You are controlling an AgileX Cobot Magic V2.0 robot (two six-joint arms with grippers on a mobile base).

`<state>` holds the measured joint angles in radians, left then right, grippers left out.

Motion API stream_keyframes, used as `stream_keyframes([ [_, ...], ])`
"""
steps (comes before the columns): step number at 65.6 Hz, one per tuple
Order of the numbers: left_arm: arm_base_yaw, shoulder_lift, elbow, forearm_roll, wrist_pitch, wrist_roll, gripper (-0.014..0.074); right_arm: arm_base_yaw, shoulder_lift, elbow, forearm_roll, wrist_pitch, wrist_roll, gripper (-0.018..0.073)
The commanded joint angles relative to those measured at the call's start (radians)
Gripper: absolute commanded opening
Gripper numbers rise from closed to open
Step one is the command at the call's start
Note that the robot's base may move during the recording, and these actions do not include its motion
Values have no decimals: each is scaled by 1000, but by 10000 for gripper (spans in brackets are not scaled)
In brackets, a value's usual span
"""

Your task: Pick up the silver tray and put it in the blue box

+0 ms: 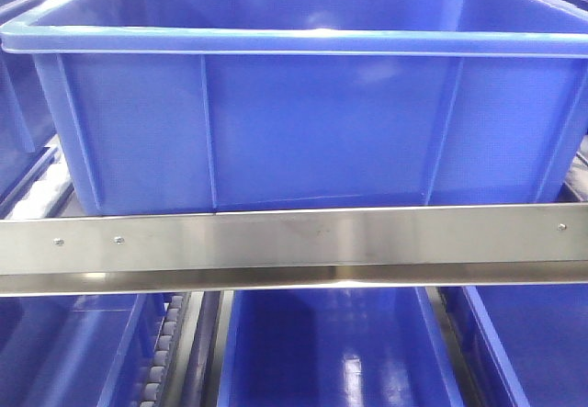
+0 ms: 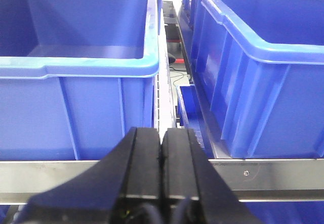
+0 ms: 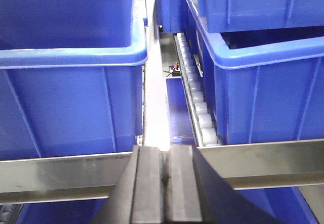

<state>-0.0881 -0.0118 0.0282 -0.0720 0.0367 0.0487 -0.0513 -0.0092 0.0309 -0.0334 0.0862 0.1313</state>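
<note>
The blue box (image 1: 294, 122) stands on a shelf straight ahead, deep and ribbed, and its inside shows nothing from here. It is also the crate on the right (image 2: 263, 82) in the left wrist view and the crate on the left (image 3: 71, 82) in the right wrist view. The silver tray is out of view in every frame. My left gripper (image 2: 162, 133) is shut with nothing between its black pads, level with the gap between two crates. My right gripper (image 3: 165, 150) is shut and empty too, just in front of the shelf rail. Neither gripper shows in the front view.
A steel rail (image 1: 294, 246) runs across the shelf front below the box. More blue crates stand to either side (image 2: 76, 72) (image 3: 268, 82) and on the lower shelf (image 1: 331, 352). White roller tracks (image 3: 197, 107) run between the crates.
</note>
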Motion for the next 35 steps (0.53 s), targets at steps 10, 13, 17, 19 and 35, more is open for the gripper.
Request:
stream_keyframes([
  [10,0,-17,-1,-8,-90,2,-94,-6,-21,2,0,-93,-10,55],
  [13,0,-17,-1,-8,-90,2,-94,-6,-21,2,0,-93,-10,55],
  [17,0,-17,-1,-8,-90,2,-94,-6,-21,2,0,-93,-10,55],
  [19,0,-17,-1,-8,-90,2,-94,-6,-21,2,0,-93,-10,55],
  [35,0,-17,-1,-8,-90,2,-94,-6,-21,2,0,-93,-10,55],
])
